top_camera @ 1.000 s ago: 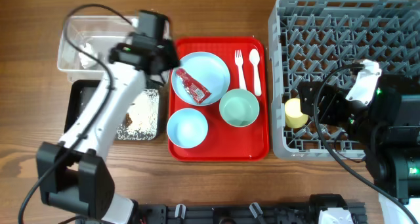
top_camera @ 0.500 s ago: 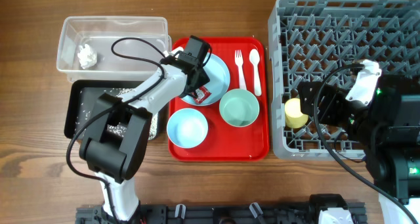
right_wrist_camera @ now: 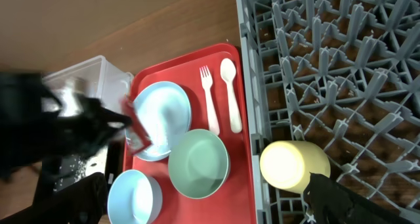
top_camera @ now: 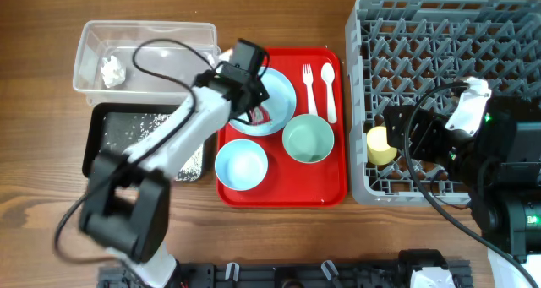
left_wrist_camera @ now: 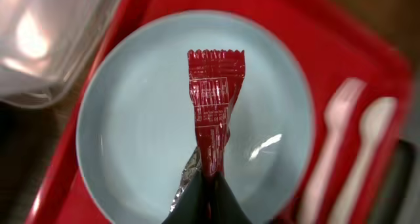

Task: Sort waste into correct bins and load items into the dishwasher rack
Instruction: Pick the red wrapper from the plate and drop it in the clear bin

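My left gripper point(left_wrist_camera: 209, 188) is shut on one end of the small red snack wrapper point(left_wrist_camera: 213, 106), which stretches out over the pale blue plate point(left_wrist_camera: 131, 138) on the red tray point(top_camera: 325, 182). From overhead, the left gripper point(top_camera: 252, 102) sits over the plate's point(top_camera: 281, 92) left half. My right gripper point(right_wrist_camera: 207, 188) is open above the dishwasher rack's point(top_camera: 439, 35) front left corner, with the yellow cup point(right_wrist_camera: 294, 163) lying in the rack beside its right finger. The mint bowl point(top_camera: 308, 139), blue bowl point(top_camera: 241, 165), fork point(top_camera: 309, 87) and spoon point(top_camera: 327, 94) lie on the tray.
The clear bin point(top_camera: 144, 35) at the back left holds a crumpled white tissue point(top_camera: 111, 70). In front of it, the black bin point(top_camera: 103, 149) holds rice scraps point(top_camera: 156, 127). The right arm point(top_camera: 482, 153) covers the rack's front right part.
The left arm came down over the plate, and its jaws closed on the wrapper's end. The right arm stayed put.
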